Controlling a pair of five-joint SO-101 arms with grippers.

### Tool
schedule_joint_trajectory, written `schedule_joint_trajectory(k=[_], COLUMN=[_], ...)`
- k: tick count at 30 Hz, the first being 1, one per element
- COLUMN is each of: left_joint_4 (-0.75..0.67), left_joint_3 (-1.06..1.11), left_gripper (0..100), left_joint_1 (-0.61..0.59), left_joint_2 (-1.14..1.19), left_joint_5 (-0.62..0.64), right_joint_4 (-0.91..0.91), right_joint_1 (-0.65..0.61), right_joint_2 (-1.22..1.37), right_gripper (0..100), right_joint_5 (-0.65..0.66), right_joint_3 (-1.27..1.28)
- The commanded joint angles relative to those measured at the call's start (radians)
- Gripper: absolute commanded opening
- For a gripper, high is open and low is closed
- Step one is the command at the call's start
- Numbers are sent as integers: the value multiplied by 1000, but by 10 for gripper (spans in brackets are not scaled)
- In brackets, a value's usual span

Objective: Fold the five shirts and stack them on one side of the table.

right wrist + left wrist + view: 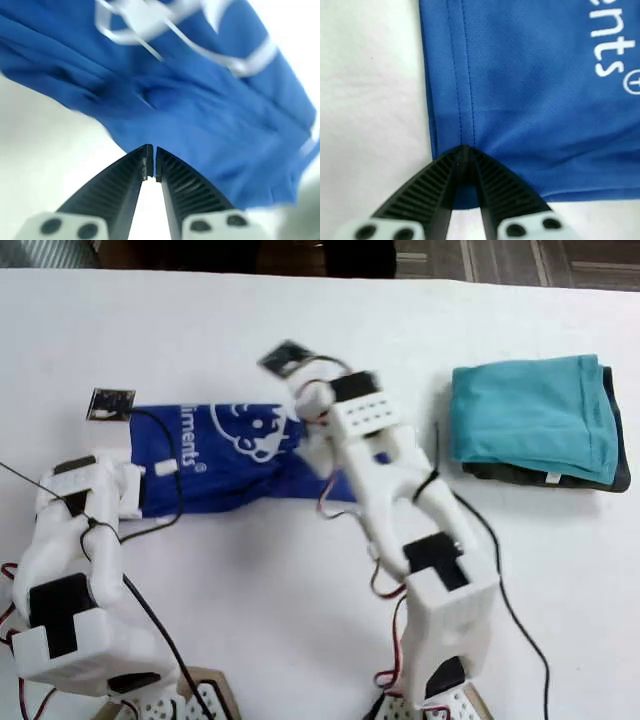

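Left gripper (pixel 465 150) pinches the shirt (pixel 225 455) by its hem. Right gripper (pixel 150 152), nearly closed, meets its edge. Folded stack (pixel 530 415) lies upper right.

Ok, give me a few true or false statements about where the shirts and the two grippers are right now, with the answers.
1. The teal shirt lies folded on top of a dark shirt. True.
2. That pile sits on the left arm's side. False: it is on the side of the right arm, near the table edge.
3. The left gripper is shut on the edge of the blue shirt. True.
4. The blue shirt is already on the pile. False: it lies apart from it, held by the left gripper.
5. The blue shirt is plain. False: it bears white print.
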Motion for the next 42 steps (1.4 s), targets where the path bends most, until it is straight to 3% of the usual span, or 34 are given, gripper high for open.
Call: schedule_joint_trajectory(k=[1,9,20,29,34,42], left_joint_4=[-12,-12,-12,-12,-12,-12], left_joint_3=[-4,-4,-4,-4,-4,-4], left_gripper=[26,26,26,26,26,26], left_joint_1=[-14,-14,-14,-14,-14,-14], left_joint_2=[-3,-3,-3,-3,-3,-3], left_joint_5=[8,8,8,8,8,8], right_joint_4=[-62,-249,-99,-131,-125,183], right_joint_1=[-91,-114,-173,-91,30,249], right_joint_2=[-48,117,142,-15,-174,-395], right_gripper=[20,20,20,20,20,20], right_joint_5=[-54,-193,-184,-184,-184,-184], right_joint_3=[-2,-6,-8,-8,0,11])
